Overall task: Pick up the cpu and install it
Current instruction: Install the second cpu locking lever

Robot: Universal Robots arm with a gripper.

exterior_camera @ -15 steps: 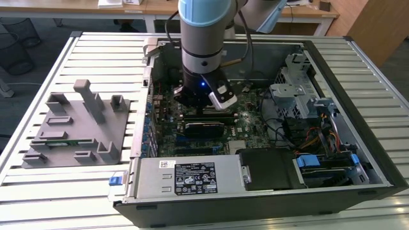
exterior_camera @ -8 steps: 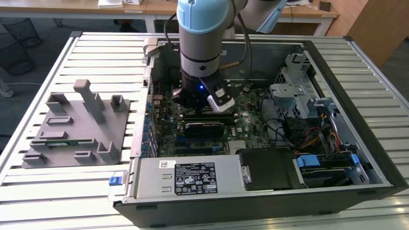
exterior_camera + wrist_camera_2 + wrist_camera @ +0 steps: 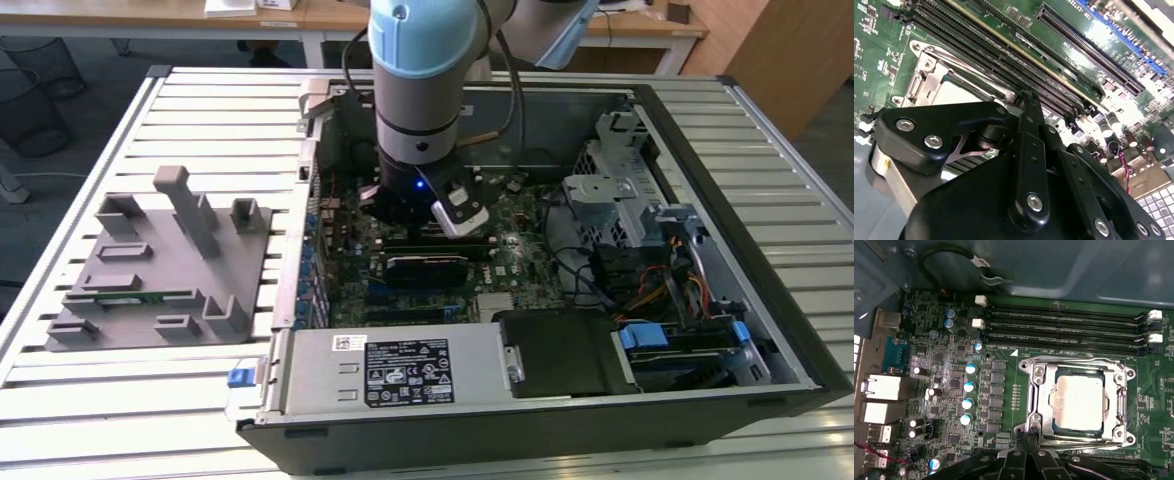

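Cpu [image 3: 1077, 402] seated in socket, claw [image 3: 1026, 440] fingertips hidden

Open computer case [image 3: 747, 330], green motherboard [image 3: 1004, 390], grey fixture block [image 3: 147, 270]

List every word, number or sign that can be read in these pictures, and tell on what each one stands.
Nothing can be read with certainty.
Black label on the power supply: print too small to read.
Small white label beside it: too small to read.
White lettering on the motherboard: blurred.
The cpu, lying in its socket: no print visible on its top.
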